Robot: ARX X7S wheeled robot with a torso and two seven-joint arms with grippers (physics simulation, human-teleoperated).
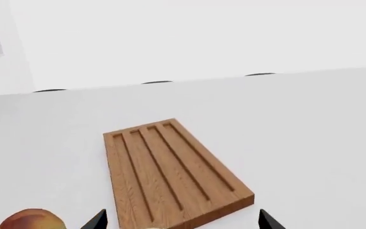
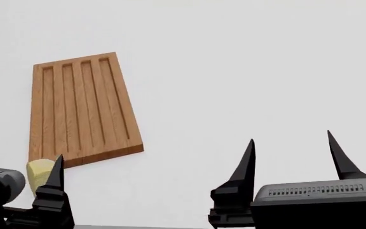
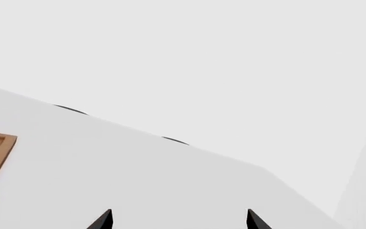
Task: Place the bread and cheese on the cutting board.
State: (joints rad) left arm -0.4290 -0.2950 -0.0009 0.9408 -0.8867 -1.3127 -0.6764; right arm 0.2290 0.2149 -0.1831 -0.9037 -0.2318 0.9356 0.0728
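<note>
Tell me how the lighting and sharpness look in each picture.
Head view: flat, even light, cutting board sharp, only a faint shadow at its edge. Left wrist view: bread cropped at the frame edge, no glare. Right wrist view: almost all white, little contrast.

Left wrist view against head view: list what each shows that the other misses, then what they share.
Only the left wrist view shows the bread, on the table beside the cutting board. Only the head view shows the right claw, open and empty. Both show the board, bare of food, the cheese by its near end, and the open left claw.
</note>
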